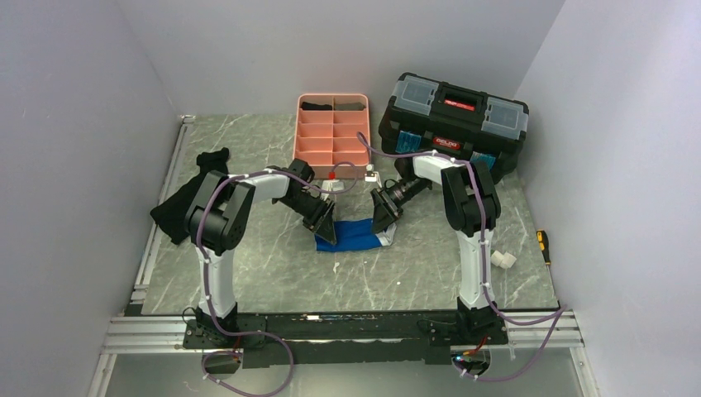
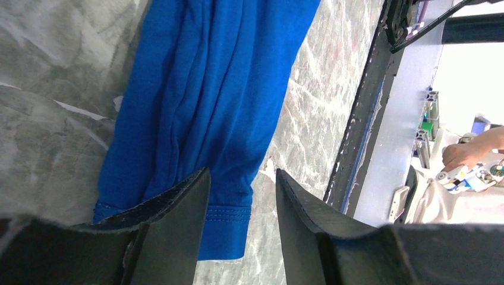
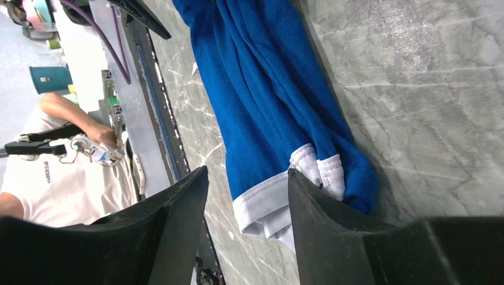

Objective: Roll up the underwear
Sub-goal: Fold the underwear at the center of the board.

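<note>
At table [image 1: 248, 273] centre the underwear [image 1: 357, 235] lies flat; my left claw [image 1: 326, 231] at its nine o'clock end, right claw [image 1: 383, 222] at three, both half open, gripping nothing.

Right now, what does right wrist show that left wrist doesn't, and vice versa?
Only right wrist: the white waistband at one end of the underwear, lying between the fingers of the open right gripper.
Only left wrist: the stitched blue hem, partly between the fingers of the open left gripper.
Both: the blue fabric bunched into a long strip on the marble table, and a person beyond the table edge.
</note>
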Controlling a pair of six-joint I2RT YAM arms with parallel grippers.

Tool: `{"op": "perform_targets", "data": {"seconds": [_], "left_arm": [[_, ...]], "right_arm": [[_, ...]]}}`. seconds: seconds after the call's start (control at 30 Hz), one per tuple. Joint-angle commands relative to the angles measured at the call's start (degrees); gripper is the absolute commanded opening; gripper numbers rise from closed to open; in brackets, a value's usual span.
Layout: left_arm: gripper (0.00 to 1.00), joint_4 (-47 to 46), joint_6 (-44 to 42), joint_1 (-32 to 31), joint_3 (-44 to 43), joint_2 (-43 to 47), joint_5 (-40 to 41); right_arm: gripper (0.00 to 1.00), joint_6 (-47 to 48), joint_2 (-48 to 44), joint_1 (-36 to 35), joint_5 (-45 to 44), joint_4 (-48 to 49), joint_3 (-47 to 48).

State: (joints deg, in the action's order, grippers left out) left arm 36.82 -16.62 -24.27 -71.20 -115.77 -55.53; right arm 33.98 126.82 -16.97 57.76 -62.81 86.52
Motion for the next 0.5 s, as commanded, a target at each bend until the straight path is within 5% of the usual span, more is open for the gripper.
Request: {"op": "perform_targets", "data": {"seconds": [0.0,0.47], "left_arm": [[0.51,0.1,0.5,1.0,-0.6,-2.4,5.3],[0.51,0.0,0.6,1.0,-0.7,-2.2,4.8]], "right_arm": [[0.56,0.0,-2.3,0.5,-7.2,3.4,1.5],[0.59,3.2,-7.5,1.7,-5.2,-4.0,7.4]]}}
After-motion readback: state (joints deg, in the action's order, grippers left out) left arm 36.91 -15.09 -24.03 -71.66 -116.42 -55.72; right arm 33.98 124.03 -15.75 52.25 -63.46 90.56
